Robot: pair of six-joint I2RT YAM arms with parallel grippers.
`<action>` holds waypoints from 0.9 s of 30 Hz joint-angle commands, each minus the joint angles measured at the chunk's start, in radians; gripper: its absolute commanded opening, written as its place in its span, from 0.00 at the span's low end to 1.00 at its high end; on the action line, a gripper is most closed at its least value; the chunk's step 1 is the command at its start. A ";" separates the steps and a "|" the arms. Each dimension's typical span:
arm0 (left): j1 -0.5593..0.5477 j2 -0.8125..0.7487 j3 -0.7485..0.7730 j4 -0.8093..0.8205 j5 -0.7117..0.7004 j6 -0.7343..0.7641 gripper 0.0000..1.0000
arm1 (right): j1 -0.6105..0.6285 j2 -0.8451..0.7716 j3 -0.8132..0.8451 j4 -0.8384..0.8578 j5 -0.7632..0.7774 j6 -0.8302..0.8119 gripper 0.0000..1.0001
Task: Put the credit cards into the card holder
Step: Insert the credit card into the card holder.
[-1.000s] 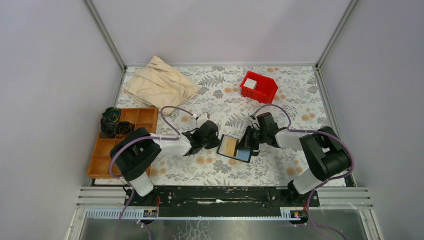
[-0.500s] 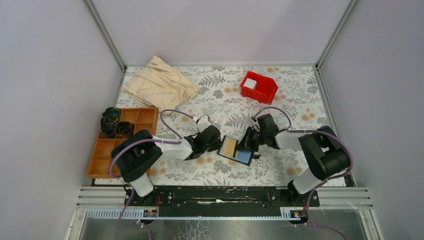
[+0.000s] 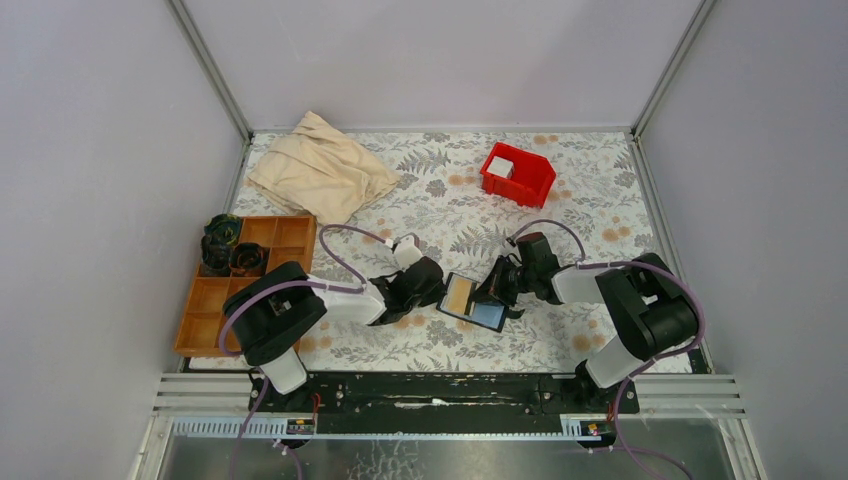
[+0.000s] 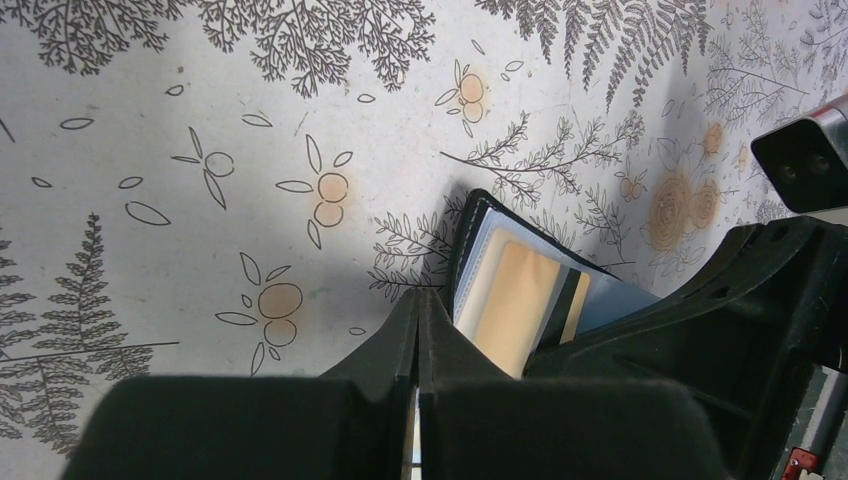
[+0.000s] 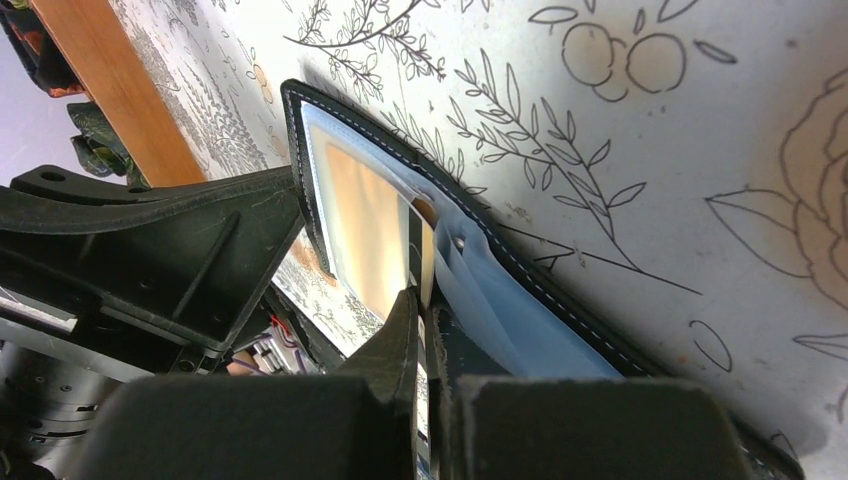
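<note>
The black card holder lies open on the flowered table between my two grippers. A tan credit card sits flat in its left half, behind a clear sleeve. My right gripper is shut on another credit card, held edge-on. The far end of this card is at the fold, by the bluish sleeves. My left gripper is shut with nothing in it. Its tips are low at the holder's left edge.
A red bin with a white piece inside stands at the back right. A brown compartment tray with dark objects in it lies at the left. A beige cloth lies at the back left.
My left gripper has slid a little right and nearer, up against the holder's left edge. My right gripper has shifted slightly over the holder with its card. The holder has shifted slightly right and nearer.
</note>
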 commanded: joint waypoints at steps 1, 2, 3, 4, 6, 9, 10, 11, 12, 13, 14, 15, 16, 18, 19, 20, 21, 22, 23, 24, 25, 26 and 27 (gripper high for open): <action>-0.096 0.143 -0.088 -0.388 0.256 -0.005 0.00 | 0.022 0.089 -0.003 0.015 0.133 0.015 0.00; -0.096 0.141 -0.088 -0.394 0.252 -0.014 0.00 | 0.024 0.097 0.002 0.020 0.136 0.022 0.00; -0.095 0.138 -0.089 -0.400 0.250 -0.021 0.00 | 0.023 0.101 0.009 0.023 0.137 0.030 0.00; -0.096 0.135 -0.088 -0.402 0.247 -0.028 0.00 | 0.023 0.105 0.014 0.024 0.140 0.038 0.00; -0.096 0.132 -0.087 -0.406 0.247 -0.042 0.00 | 0.024 0.106 0.015 0.031 0.138 0.055 0.00; -0.096 0.137 -0.086 -0.404 0.252 -0.059 0.00 | 0.023 0.091 0.008 0.023 0.139 0.053 0.11; -0.095 0.140 -0.086 -0.403 0.252 -0.067 0.00 | 0.023 0.086 0.006 0.012 0.136 0.042 0.16; -0.096 0.139 -0.085 -0.403 0.254 -0.071 0.00 | 0.024 0.079 0.006 -0.002 0.134 0.031 0.22; -0.095 0.141 -0.085 -0.400 0.253 -0.076 0.00 | 0.023 0.075 0.006 -0.019 0.133 0.015 0.29; -0.096 0.141 -0.084 -0.398 0.254 -0.081 0.00 | 0.023 0.060 0.009 -0.040 0.134 -0.003 0.35; -0.096 0.141 -0.081 -0.397 0.253 -0.083 0.00 | 0.023 0.031 0.013 -0.074 0.140 -0.021 0.39; -0.097 0.143 -0.078 -0.398 0.252 -0.085 0.00 | 0.024 0.011 0.017 -0.102 0.149 -0.038 0.43; -0.096 0.144 -0.075 -0.397 0.252 -0.087 0.00 | 0.023 -0.012 0.023 -0.132 0.163 -0.056 0.45; -0.097 0.149 -0.066 -0.397 0.250 -0.093 0.00 | 0.023 -0.054 0.048 -0.207 0.186 -0.096 0.48; -0.096 0.154 -0.063 -0.394 0.250 -0.095 0.00 | 0.024 -0.072 0.059 -0.241 0.198 -0.121 0.48; -0.096 0.157 -0.058 -0.392 0.252 -0.096 0.00 | 0.024 -0.091 0.069 -0.275 0.208 -0.138 0.48; -0.096 0.161 -0.053 -0.389 0.252 -0.099 0.00 | 0.023 -0.107 0.079 -0.303 0.221 -0.152 0.48; -0.096 0.164 -0.051 -0.384 0.255 -0.102 0.00 | 0.023 -0.121 0.086 -0.328 0.229 -0.166 0.48; -0.096 0.168 -0.049 -0.378 0.255 -0.105 0.00 | 0.023 -0.135 0.093 -0.358 0.236 -0.179 0.48; -0.096 0.171 -0.047 -0.373 0.257 -0.110 0.00 | 0.023 -0.142 0.101 -0.379 0.237 -0.190 0.49; -0.096 0.174 -0.045 -0.365 0.261 -0.113 0.00 | 0.023 -0.148 0.108 -0.398 0.237 -0.202 0.49; -0.096 0.177 -0.043 -0.360 0.263 -0.114 0.00 | 0.023 -0.155 0.112 -0.410 0.233 -0.210 0.49; -0.095 0.180 -0.040 -0.356 0.264 -0.117 0.00 | 0.023 -0.161 0.114 -0.422 0.231 -0.216 0.49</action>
